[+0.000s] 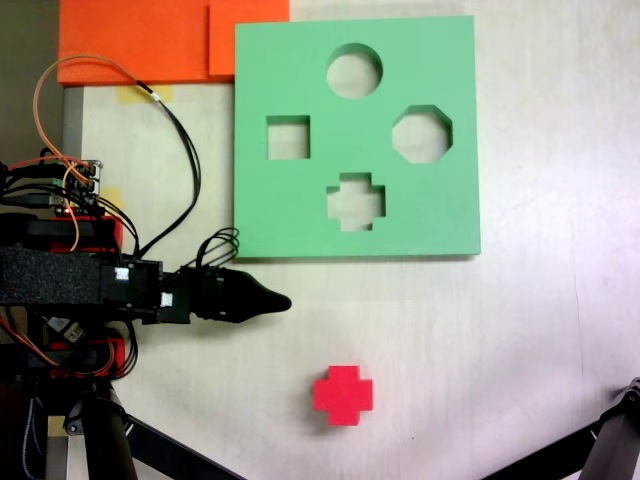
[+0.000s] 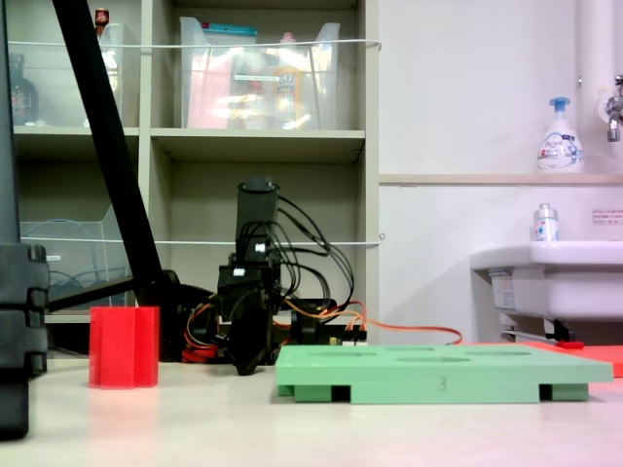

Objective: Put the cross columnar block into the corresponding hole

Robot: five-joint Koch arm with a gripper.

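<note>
Red and soft-looking, the cross columnar block (image 1: 343,394) is seen standing alone on the pale table (image 1: 520,340). Well apart, the plus-shaped corresponding hole (image 1: 356,201) is cut in a flat green foam board (image 1: 300,215). The black pointed gripper (image 1: 282,301) is seen nearby, holding nothing; whether its jaws are apart cannot be told.

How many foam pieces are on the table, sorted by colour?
Red: 1, the cross block
Green: 1, the board with cutouts
Orange: 2, overlapping sheets at the top edge of a fixed view
Total: 4
</note>
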